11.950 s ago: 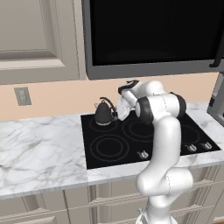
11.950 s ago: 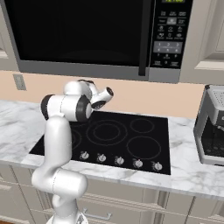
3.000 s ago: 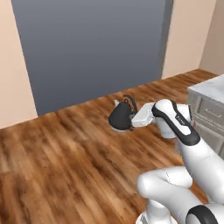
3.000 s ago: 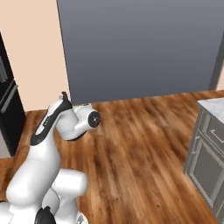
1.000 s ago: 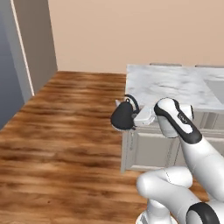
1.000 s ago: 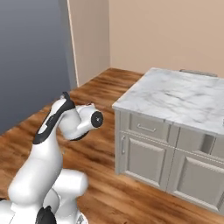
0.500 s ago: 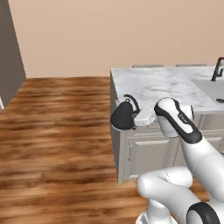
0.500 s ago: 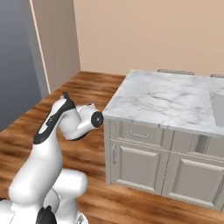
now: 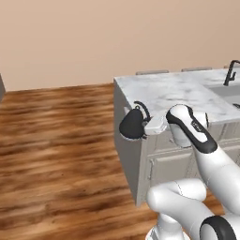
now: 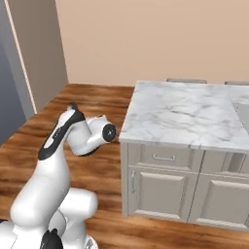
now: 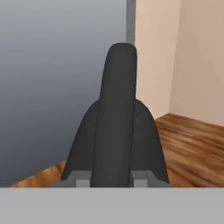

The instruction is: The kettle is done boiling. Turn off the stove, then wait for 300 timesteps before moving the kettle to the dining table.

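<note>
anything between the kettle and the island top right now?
Nothing solid. In the left base view the kettle, held by the gripper, hangs in open air beside the dining table corner, over wood floor.

The dark grey cone-shaped kettle [image 9: 132, 125] hangs tipped sideways in the air by its thin black handle, just off the corner of the white-grey marble bench [image 9: 173, 93], above the level of its top.
</note>
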Tool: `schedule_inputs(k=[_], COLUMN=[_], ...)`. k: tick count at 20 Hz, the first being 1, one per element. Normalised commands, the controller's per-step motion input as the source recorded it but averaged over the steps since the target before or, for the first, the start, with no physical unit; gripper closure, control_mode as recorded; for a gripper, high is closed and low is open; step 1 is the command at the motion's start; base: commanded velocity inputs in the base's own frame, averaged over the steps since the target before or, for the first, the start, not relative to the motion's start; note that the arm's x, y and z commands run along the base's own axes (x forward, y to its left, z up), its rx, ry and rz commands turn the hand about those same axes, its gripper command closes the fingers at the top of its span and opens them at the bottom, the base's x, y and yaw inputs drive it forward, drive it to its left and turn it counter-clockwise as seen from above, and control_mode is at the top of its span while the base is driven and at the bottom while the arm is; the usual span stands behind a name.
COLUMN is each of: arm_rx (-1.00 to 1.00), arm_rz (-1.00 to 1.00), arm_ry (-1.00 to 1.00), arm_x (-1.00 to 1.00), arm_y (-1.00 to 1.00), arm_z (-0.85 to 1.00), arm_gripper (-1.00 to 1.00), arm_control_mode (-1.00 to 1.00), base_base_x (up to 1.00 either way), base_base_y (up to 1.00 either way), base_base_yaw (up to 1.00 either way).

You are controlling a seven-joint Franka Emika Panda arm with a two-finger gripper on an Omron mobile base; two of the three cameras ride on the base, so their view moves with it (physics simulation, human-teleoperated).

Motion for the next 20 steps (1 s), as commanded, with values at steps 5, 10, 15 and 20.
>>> schedule_inputs(k=[5,10,15,20], arm_rx=[0.0,0.0,0.0,0.0], arm_rz=[0.0,0.0,0.0,0.0], arm_ry=[0.0,0.0,0.0,0.0], arm_x=[0.0,0.0,0.0,0.0], arm_y=[0.0,0.0,0.0,0.0], arm_z=[0.0,0.0,0.0,0.0], arm_gripper=[1.0,1.0,1.0,1.0], arm_control_mode=[1.0,1.0,1.0,1.0], base_base_x=[0.58,0.6,0.51,0.36], base_base_y=[0.56,0.54,0.61,0.7], base_base_yaw=[-0.32,-0.35,-0.36,-0.35])
